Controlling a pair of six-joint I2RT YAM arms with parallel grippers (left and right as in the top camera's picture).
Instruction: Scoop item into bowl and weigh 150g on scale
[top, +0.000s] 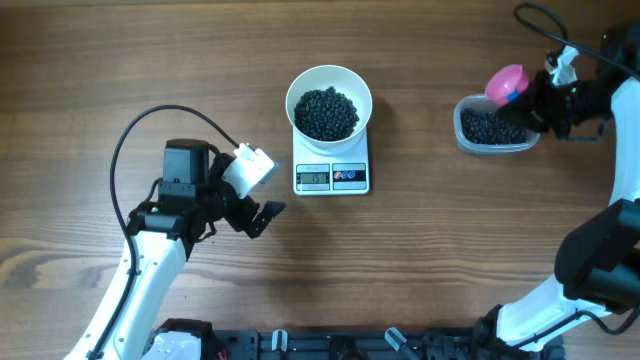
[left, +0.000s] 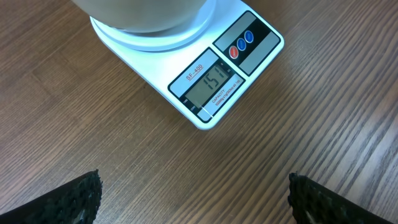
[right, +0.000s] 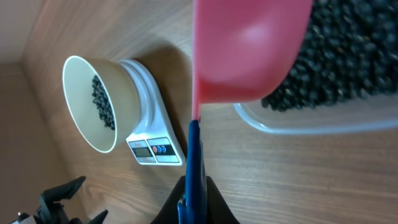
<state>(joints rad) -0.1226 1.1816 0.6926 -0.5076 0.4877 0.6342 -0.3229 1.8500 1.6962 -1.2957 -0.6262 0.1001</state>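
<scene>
The bowl (top: 329, 100) sits squarely on the scale (top: 332, 172) a little toward 12 o'clock from the middle of the counter (top: 150, 60). The item (top: 326, 112) is heaped inside it, so the whole load bears on the platform. More of the dark pieces fill the clear container (top: 493, 128) out at 3 o'clock. The right gripper (right: 194, 205) has its jaws pressed together on the blue handle (right: 194, 155) of the pink scoop (top: 505, 82). It holds the scoop over the container's 12 o'clock rim, probably so that any stray piece falls back into the stock rather than onto the counter. The left gripper (left: 198, 202) hangs at 8 o'clock from the scale with its jaws spread wide and nothing between them, aimed at the scale's front edge. That aim pays off: only the left wrist view makes the display (left: 208, 84) legible, and it reads 157, several grams over target. Overhead it is just a pale strip. The right wrist view alone shows the bowl from the side, well short of full. It shows the scoop only from behind, so I cannot tell whether anything lies in it. The weighing looks essentially done.
</scene>
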